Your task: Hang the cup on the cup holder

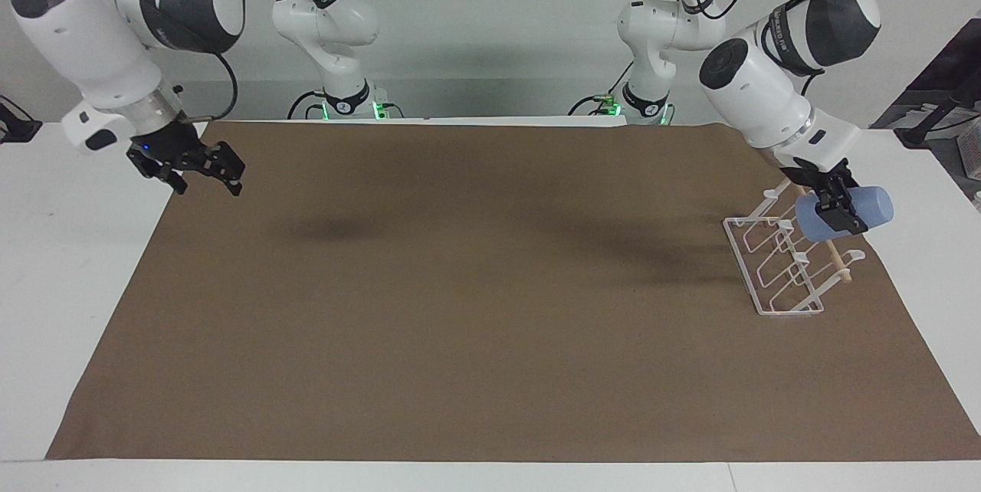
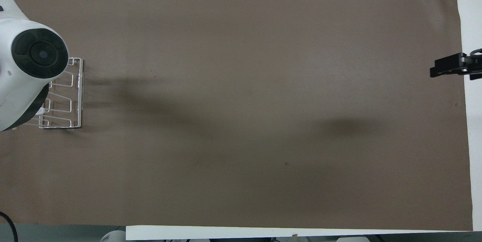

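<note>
The light-blue cup (image 1: 877,207) lies on its side in my left gripper (image 1: 841,218), which is shut on it. It hangs in the air over the upper, dowel side of the cup holder (image 1: 774,271), a white wire rack with a wooden dowel (image 1: 840,264). I cannot tell whether the cup touches a prong. In the overhead view the cup and left gripper are out of the frame, past the left edge; only part of the cup holder (image 2: 71,100) shows. My right gripper (image 1: 211,184) is open and empty over the mat's edge at the right arm's end; it also shows in the overhead view (image 2: 437,69).
A brown mat (image 1: 490,339) covers most of the white table (image 1: 84,270). The cup holder stands on the mat at the left arm's end. Nothing else lies on the mat.
</note>
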You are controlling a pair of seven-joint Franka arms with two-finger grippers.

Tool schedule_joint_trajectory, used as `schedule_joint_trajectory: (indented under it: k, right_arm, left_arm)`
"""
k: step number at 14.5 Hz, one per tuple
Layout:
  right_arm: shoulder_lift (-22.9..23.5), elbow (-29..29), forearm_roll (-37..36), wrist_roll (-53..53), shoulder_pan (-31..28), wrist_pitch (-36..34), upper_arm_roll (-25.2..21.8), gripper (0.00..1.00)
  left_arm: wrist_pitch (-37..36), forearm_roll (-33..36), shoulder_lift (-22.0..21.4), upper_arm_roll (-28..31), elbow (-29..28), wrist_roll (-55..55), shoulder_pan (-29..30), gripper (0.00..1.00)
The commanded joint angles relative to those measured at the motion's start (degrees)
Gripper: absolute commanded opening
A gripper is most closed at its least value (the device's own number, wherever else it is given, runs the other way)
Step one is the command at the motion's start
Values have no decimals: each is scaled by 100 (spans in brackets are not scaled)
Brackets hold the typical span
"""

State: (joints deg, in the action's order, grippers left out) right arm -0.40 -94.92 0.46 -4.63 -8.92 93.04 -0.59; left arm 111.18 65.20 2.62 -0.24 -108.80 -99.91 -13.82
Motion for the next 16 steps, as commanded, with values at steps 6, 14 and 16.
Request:
schedule_joint_trajectory:
  k: [6, 14, 16]
  right_arm:
    - [84, 966, -327, 15, 442, -1358, -300, 99]
    - [84, 958, -327, -3, 787, -1465, -600, 99]
    - [75, 949, -310, -3, 796, -1465, -600, 99]
  left_arm:
    - [115, 1574, 624, -64, -431, -134, -7, 40]
    - [-35, 1549, 635, -82, -738, -1223, -191, 40]
    - [26, 1549, 591, -82, -896, -1259, -165, 40]
